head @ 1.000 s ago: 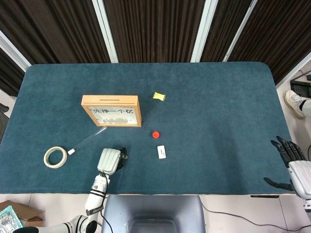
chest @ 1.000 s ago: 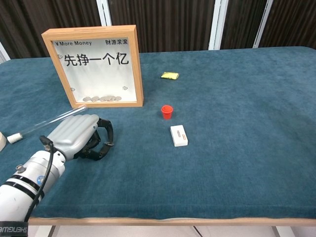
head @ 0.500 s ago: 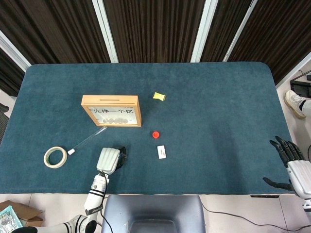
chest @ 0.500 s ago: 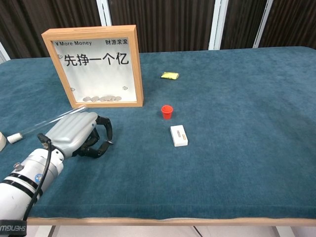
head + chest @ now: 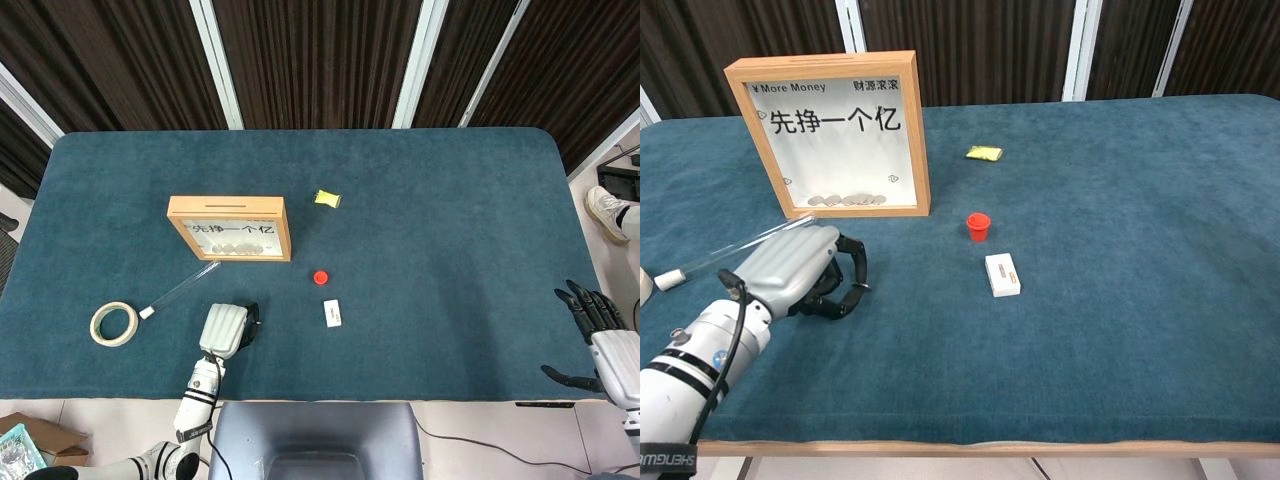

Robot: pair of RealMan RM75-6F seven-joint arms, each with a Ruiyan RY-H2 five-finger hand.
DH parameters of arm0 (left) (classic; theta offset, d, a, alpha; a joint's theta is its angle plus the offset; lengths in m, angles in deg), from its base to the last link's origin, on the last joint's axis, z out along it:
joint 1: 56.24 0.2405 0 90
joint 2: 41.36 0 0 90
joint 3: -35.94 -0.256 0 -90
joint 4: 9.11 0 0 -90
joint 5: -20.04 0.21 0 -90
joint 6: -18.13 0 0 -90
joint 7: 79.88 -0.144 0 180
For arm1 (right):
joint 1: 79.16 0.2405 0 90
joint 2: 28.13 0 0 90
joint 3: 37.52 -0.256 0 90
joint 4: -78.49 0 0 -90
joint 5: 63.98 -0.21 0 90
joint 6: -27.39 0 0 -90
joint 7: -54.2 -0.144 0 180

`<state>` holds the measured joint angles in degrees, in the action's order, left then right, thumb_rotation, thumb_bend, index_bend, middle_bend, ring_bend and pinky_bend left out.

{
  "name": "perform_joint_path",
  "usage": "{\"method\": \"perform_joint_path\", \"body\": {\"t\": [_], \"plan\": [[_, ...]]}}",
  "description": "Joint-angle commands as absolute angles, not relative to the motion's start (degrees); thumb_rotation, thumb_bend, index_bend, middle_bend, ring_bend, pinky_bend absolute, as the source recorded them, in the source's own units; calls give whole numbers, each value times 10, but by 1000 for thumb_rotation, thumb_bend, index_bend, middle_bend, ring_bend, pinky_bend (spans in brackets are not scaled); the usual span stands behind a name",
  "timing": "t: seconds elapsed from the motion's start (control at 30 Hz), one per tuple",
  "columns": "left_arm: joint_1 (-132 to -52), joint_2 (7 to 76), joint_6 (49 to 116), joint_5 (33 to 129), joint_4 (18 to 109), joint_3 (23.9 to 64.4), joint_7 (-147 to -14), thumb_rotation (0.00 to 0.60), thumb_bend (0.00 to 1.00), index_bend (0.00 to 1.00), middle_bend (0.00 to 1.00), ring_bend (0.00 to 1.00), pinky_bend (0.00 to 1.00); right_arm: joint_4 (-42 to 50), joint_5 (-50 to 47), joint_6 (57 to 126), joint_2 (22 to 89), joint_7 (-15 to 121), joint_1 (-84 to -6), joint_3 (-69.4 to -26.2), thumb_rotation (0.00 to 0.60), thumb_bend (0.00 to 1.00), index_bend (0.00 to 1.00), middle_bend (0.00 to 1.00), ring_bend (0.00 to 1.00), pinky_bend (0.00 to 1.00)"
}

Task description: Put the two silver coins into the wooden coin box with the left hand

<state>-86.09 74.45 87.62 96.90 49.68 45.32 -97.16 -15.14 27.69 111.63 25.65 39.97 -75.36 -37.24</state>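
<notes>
Chest view: the wooden coin box (image 5: 837, 135) stands upright on the blue felt table (image 5: 1120, 300), just beyond the left hand (image 5: 800, 271); its clear front reads "¥ More Money", "财源滚滚" and large "先挣一个亿", and a row of silver coins (image 5: 847, 200) lies inside along the bottom. Grey-shelled with black fingers (image 5: 852, 272), the left hand rests knuckles-up on the felt, fingers curled under; whether anything is pinched beneath them cannot be told. A clear tube (image 5: 735, 247) with a white cap lies slanted just behind the hand, and a tape roll (image 5: 114, 324) sits further to its left. To its right stand a small red cap (image 5: 979, 226) and a flat white rectangular block (image 5: 1002, 274) with tiny unreadable print; a crumpled yellow wrapper (image 5: 984, 153) lies beyond them. From the head view, the right hand (image 5: 598, 338) hangs off the table's far right edge, fingers spread, holding nothing.
</notes>
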Motion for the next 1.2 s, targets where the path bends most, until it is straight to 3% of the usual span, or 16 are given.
{"method": "perform_joint_path", "body": {"t": [0.03, 0.33, 0.5, 0.63, 0.9, 1.2], "plan": [[-860, 741, 880, 972, 502, 454, -971, 600, 427, 619, 1000, 1000, 1000, -151, 277, 1116, 257, 400, -753, -372, 600, 121, 0, 0, 0, 0], [-855, 691, 892, 975, 587, 461, -974, 600, 432, 630, 1000, 1000, 1000, -151, 277, 1116, 257, 400, -753, -372, 600, 122, 0, 0, 0, 0], [-850, 474, 840, 909, 897, 515, -1004, 600, 433, 631, 1000, 1000, 1000, -153, 276, 1111, 259, 406, -751, -372, 600, 121, 0, 0, 0, 0], [-867, 368, 798, 802, 1014, 573, -1030, 600, 433, 626, 1000, 1000, 1000, -158, 279, 1105, 262, 418, -747, -371, 600, 122, 0, 0, 0, 0], [-934, 285, 813, 648, 1067, 662, -1079, 600, 432, 625, 1000, 1000, 1000, -165, 279, 1085, 271, 439, -735, -372, 600, 121, 0, 0, 0, 0], [-1015, 289, 812, 516, 993, 699, -1077, 600, 433, 624, 1000, 1000, 1000, -170, 274, 1069, 276, 466, -729, -369, 600, 121, 0, 0, 0, 0]]}}
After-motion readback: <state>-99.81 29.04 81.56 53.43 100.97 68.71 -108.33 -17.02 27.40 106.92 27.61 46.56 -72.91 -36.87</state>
